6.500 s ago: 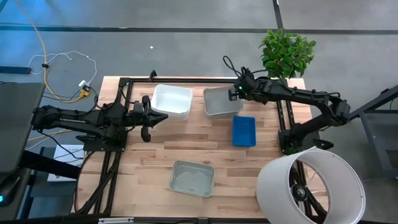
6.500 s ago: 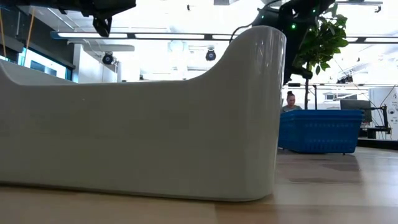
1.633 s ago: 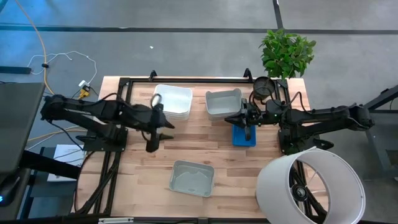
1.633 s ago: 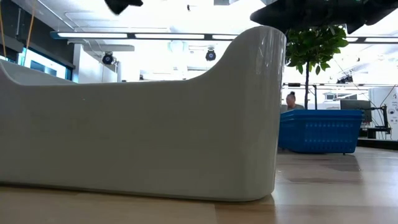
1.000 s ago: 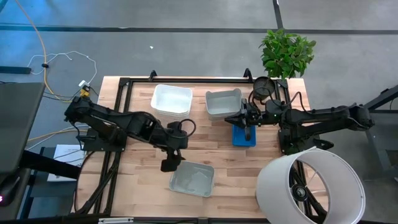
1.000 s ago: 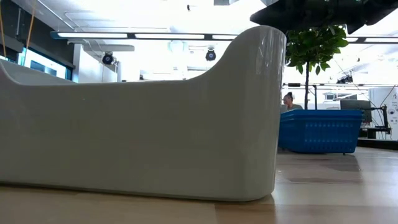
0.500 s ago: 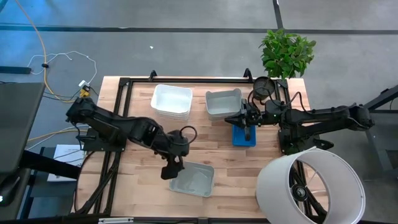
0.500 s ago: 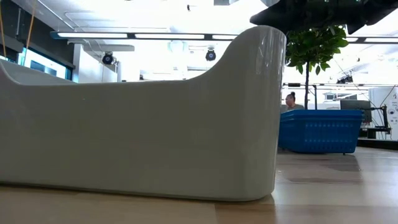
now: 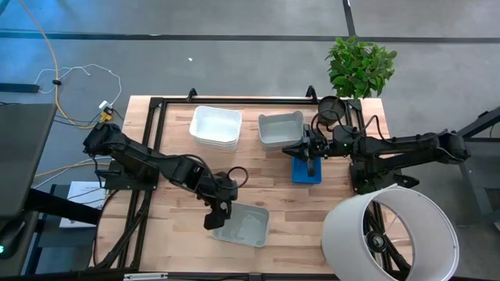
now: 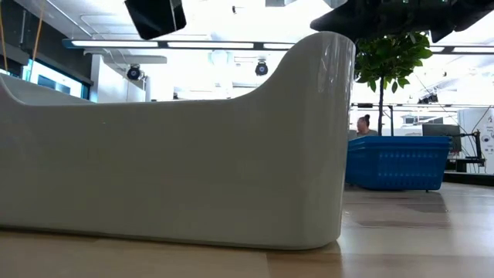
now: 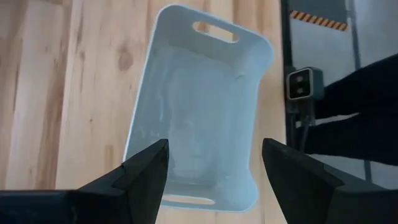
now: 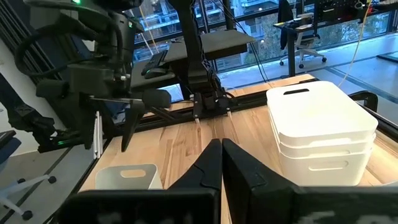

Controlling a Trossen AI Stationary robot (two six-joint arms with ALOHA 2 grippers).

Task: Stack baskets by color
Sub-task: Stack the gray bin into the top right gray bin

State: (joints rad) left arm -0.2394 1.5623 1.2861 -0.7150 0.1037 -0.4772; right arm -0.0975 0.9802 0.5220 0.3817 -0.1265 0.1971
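Note:
A translucent grey basket point(image 9: 242, 225) rests on its base near the table's front edge; it fills the low view point(image 10: 170, 154). My left gripper point(image 9: 216, 219) hangs open just above its left end, a finger over each long side point(image 11: 214, 171), touching nothing. At the far side sit stacked white baskets point(image 9: 216, 127) and another grey basket point(image 9: 280, 129). A blue basket point(image 9: 306, 167) lies right of centre. My right gripper point(image 9: 309, 148) is shut and level above the blue basket's far end point(image 12: 221, 163).
A large white lampshade point(image 9: 389, 234) stands at the near right corner. A black pot point(image 9: 330, 109) and a green plant point(image 9: 359, 66) sit at the far right. Black frame rails point(image 9: 148, 156) run along both table sides. A person point(image 10: 360, 125) sits far behind the table.
My left gripper has gone toward the table's near edge and down, tipping more steeply, and now stands over the near grey basket's left end. It has opened. The baskets have not moved.

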